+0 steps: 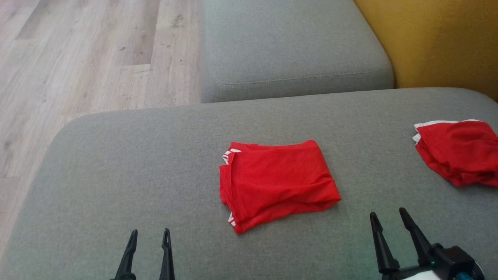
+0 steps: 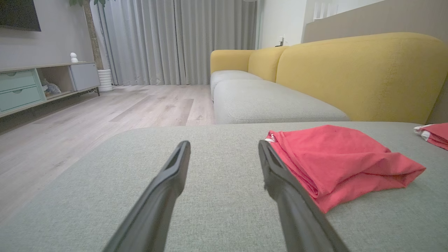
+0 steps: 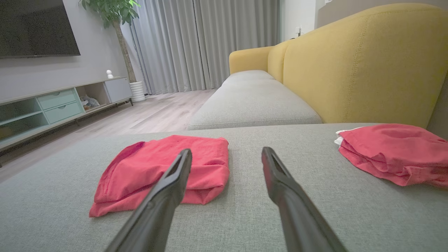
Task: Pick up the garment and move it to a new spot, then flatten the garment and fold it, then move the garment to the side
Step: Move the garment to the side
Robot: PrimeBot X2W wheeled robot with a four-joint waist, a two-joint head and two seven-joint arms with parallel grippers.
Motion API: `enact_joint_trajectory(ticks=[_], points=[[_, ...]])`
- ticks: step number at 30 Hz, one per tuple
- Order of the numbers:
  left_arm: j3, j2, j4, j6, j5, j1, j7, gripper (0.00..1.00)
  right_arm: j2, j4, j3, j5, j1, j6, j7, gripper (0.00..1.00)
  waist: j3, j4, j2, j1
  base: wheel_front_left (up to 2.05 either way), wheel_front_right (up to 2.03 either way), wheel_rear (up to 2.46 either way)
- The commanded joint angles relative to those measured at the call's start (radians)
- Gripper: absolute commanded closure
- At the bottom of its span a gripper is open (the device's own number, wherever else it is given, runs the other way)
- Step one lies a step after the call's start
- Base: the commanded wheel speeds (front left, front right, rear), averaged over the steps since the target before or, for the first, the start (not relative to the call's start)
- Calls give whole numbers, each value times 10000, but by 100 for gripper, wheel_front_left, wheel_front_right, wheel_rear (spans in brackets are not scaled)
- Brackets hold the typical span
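Lying folded on the middle of the grey sofa cushion (image 1: 116,175), the red garment (image 1: 276,184) shows white trim at its left edge. The left pincer (image 1: 150,231) and the right pincer (image 1: 387,212) both stand wide open and empty, near it but apart. A second red garment (image 1: 459,151), perhaps folded also, lies well right, partly cut off.

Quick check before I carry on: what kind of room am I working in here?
Most likely a home living room. There is a sofa with grey seat cushions and a yellow backrest, a low media cabinet under a wall-mounted screen, and floor-length curtains.
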Motion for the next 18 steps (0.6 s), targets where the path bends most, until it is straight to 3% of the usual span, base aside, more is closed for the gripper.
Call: enact_joint_trajectory(ticks=[1,18], points=[[405,-83,-272,-51,108,-273,-51,0,-99,-369,152,-58,-343,67,-110,0,19,57,0,0,0,0,0],[570,-218,-242,-251,295,-219,-51,0,-1,-236,105,-17,-342,67,-110,0,235,339,0,0,0,0,0]])
